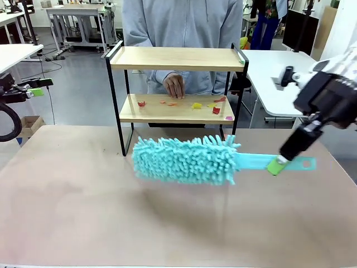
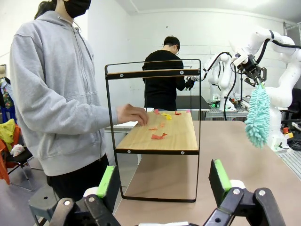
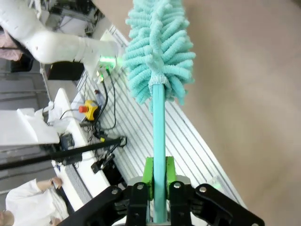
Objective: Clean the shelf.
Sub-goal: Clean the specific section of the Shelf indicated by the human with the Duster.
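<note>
**A:** Where the teal duster [image 1: 184,159] hangs now, which way does the shelf [image 1: 178,58] lie from it?

**B:** Beyond it, toward the person. The shelf stands at the far middle of the table [image 1: 67,212]. The duster is just in front of it, on the robot's side. Its long axis runs side to side, roughly parallel with the shelf's front edge. The fluffy head points to the robot's left and the flat handle to its right.

**A:** Who holds it?

**B:** The right gripper [image 1: 277,164]. Its green pads are clamped narrowly on the handle near its end. That arm is about as near to the shelf as the left one. The left gripper [image 1: 36,89] sits well apart at the table's left edge. In its wrist view its pads stand wide with nothing between them.

**A:** What is on the shelf?

**B:** The top board looks bare. The lower board [image 1: 162,113] carries small scraps [image 1: 216,110], red, orange and yellow, strewn mostly over its right half. The person's hand [image 1: 174,85] reaches in between the boards from the far side, above the lower one.

**A:** So what does the next move turn on?

**B:** As I judge it, lifting the head and pushing it away from the robot, in between the two boards. The black side rails and that hand are what it could strike.
</note>
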Controlling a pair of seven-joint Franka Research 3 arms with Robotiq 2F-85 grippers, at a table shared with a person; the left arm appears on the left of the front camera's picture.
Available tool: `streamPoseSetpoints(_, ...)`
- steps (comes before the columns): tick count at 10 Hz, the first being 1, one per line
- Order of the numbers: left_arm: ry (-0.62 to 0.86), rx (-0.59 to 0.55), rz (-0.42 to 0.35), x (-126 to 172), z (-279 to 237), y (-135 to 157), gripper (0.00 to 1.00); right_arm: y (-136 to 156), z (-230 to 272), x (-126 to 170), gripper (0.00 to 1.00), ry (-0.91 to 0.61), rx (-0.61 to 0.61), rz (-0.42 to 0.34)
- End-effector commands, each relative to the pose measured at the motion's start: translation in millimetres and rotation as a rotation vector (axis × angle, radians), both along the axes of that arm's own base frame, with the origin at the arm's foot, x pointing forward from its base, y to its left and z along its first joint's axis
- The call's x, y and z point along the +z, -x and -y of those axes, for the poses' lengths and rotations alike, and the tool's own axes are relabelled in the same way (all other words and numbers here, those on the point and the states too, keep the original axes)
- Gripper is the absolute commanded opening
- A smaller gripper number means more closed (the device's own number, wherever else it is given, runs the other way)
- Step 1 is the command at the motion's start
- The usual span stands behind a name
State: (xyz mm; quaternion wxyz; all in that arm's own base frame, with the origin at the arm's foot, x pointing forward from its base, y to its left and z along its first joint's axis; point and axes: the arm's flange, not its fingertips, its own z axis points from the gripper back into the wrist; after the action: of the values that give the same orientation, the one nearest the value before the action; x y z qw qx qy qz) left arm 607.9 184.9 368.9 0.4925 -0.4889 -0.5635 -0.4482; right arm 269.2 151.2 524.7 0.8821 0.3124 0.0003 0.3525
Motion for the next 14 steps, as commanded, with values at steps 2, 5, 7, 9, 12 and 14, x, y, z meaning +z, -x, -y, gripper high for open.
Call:
streamPoseSetpoints(2, -0.005, -0.005, 0.006, 3.0, 0.7, 1.6, 1.00, -3.8, -57.4, -19.4, 0.13, -0.040, -0.121, 0.122)
streamPoseSetpoints(5, -0.005, -0.005, 0.006, 3.0, 0.7, 1.6, 1.00, 6.1, -102.0, -28.6, 0.13, -0.114, -0.222, 0.256)
streamPoseSetpoints(7, -0.005, -0.005, 0.006, 3.0, 0.7, 1.6, 1.00, 10.0, -115.4, -24.8, 0.13, -0.093, -0.328, 0.293)
streamPoseSetpoints(9, -0.005, -0.005, 0.006, 3.0, 0.7, 1.6, 1.00, 5.8, -98.0, -18.2, 0.13, -0.096, -0.221, 0.250)
streamPoseSetpoints(12, -0.005, -0.005, 0.006, 3.0, 0.7, 1.6, 1.00, 9.2, -116.5, -19.0, 0.13, -0.087, -0.289, 0.306)
streamPoseSetpoints(14, -0.005, -0.005, 0.006, 3.0, 0.7, 1.6, 1.00, 6.6, -124.5, -17.5, 0.13, -0.098, -0.342, 0.332)
